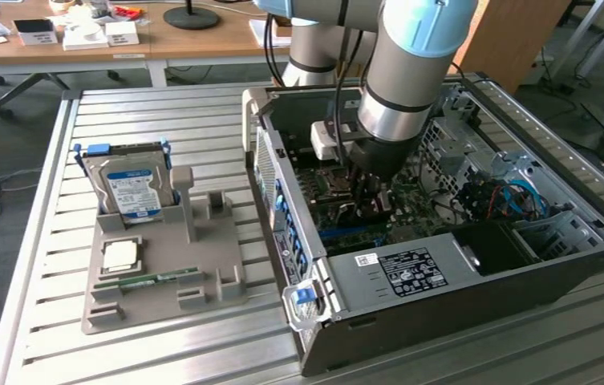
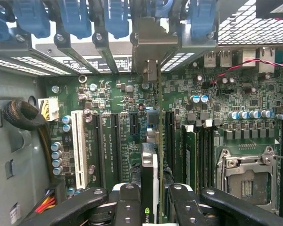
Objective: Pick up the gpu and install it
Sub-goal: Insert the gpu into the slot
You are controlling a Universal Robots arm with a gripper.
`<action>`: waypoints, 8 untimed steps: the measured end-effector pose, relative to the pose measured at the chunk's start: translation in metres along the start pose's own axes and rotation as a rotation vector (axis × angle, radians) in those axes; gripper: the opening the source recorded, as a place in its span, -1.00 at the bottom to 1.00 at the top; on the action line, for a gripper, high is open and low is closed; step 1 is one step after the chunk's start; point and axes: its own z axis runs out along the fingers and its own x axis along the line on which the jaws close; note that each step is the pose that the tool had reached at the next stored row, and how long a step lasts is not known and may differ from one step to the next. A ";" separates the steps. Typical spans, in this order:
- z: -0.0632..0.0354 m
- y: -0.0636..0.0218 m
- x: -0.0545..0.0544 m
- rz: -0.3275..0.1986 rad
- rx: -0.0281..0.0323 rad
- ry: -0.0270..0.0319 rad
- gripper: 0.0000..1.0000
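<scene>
My gripper [image 2: 153, 189] is shut on the gpu [image 2: 151, 160], which I see edge-on between the two black fingers [image 2: 128, 197]. The card stands upright over the green motherboard [image 2: 118, 94], in line with a black expansion slot. Its pale metal end bracket [image 2: 148, 47] reaches the row of rear slot openings. Whether the card sits fully in the slot I cannot tell. In the exterior view the arm reaches down into the open computer case [image 1: 441, 281], with the gripper [image 1: 371, 200] low over the board.
Blue retention clips [image 2: 115, 16] line the case's rear. A white slot [image 2: 78, 146] and the CPU socket [image 2: 247, 176] flank the card. On the slatted table a grey holder [image 1: 163, 273] carries a hard drive [image 1: 131, 188], a processor [image 1: 119, 255] and a RAM stick [image 1: 157, 279].
</scene>
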 end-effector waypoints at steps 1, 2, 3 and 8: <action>0.0000 0.0000 0.000 0.000 0.0000 0.0002 -0.46; 0.0000 0.0000 0.000 0.000 -0.0001 0.0002 -0.46; 0.0000 0.0000 0.000 0.000 -0.0001 0.0004 -0.46; 0.0036 0.0007 0.000 0.000 0.0000 0.0001 -0.46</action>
